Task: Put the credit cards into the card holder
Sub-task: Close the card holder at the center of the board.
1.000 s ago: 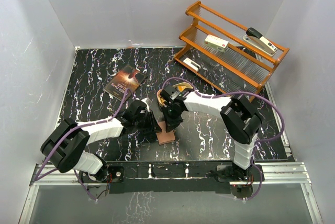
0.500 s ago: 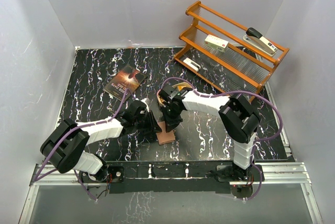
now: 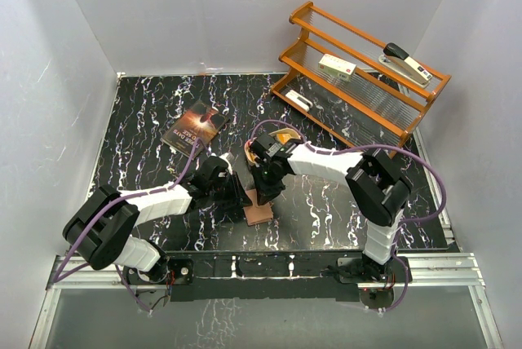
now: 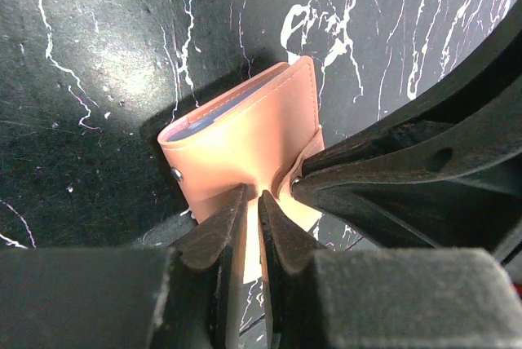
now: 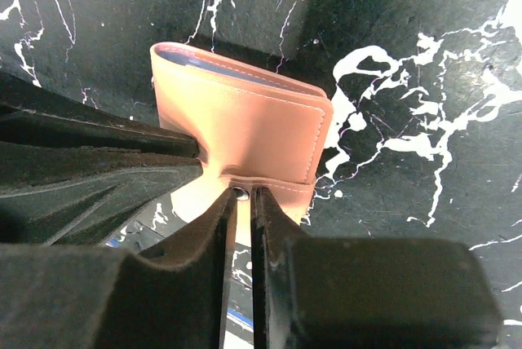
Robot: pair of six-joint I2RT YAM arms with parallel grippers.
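Black white-veined marble table (image 3: 147, 121): lies under the card holder.
Orange wooden slatted rack (image 3: 364, 86): stands behind and to the right of the card holder, well apart.
Dark paperback book (image 3: 194, 127): lies flat behind and to the left of the card holder.
Left gripper (image 4: 254, 218): at the card holder's left edge, about midway. Fingers are drawn almost together, and pale leather runs into the slit between them, pinched.
Right gripper (image 5: 243, 206): over the card holder's middle, beside the left one. Fingers stand a narrow slit apart with the snap tab at their tips; a grip cannot be told.
Reddish-brown leather bifold card holder (image 5: 245, 125): folded shut, flat on the table, at both grippers' tips.
Bluish credit card edge (image 5: 228, 70): shows inside the card holder's far opening.
Metal snap (image 5: 241, 194): on the tab.
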